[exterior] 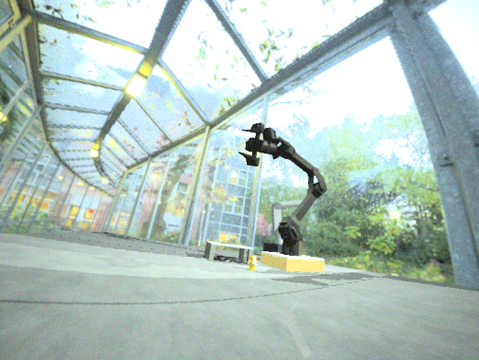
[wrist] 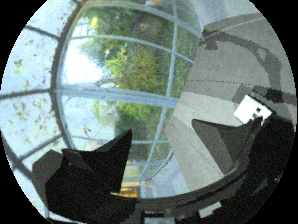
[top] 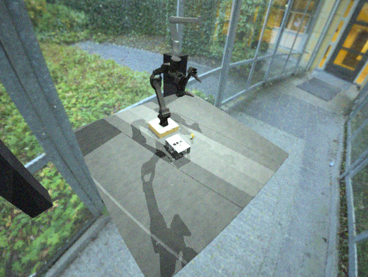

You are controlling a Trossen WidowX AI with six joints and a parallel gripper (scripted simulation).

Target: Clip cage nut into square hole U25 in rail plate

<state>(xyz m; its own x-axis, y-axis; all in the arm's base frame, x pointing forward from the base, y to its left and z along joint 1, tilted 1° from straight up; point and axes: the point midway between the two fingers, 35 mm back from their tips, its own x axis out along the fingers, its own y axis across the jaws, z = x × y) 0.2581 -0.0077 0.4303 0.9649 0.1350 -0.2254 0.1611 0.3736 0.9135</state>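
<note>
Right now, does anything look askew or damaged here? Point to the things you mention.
Nothing stands out: the white plate (top: 182, 145) (exterior: 227, 245) (wrist: 246, 108) sits level on its supports, the yellow nut (top: 192, 136) (exterior: 252, 263) stands beside it, and the fingers are open.

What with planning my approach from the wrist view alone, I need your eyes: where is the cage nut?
Observer: The cage nut is on the table, beside the rail plate, not in it.
Operator: Is that plate flat on the table?
Observer: No, the exterior view shows it raised on supports.
Operator: And my gripper's height?
Observer: The gripper is open, far above the plate.
</note>
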